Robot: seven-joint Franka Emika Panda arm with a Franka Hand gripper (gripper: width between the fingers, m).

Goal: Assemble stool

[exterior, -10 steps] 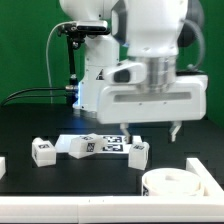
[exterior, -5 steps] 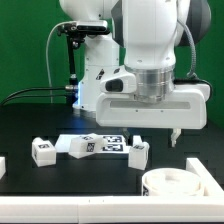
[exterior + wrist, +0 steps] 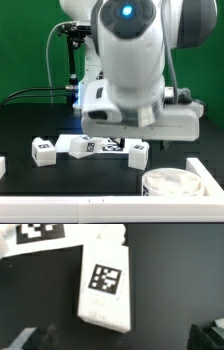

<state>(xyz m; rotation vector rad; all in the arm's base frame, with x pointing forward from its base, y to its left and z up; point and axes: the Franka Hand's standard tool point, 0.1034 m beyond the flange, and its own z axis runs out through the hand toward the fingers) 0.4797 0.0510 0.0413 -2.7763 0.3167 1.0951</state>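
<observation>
Under the wrist camera, a white stool leg [image 3: 104,288] lies flat on the black table [image 3: 170,274], tag upward. Its long axis runs crosswise to the line between the fingers, one end close to another tagged white piece [image 3: 40,234]. The gripper [image 3: 120,336] is spread wide, holding nothing. The round seat [image 3: 180,185] sits at the exterior view's right.

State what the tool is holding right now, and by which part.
Nothing is held. In the wrist view the tool is open, its fingers wide apart, and the tagged white leg lies on the black table, touched by neither.
</observation>
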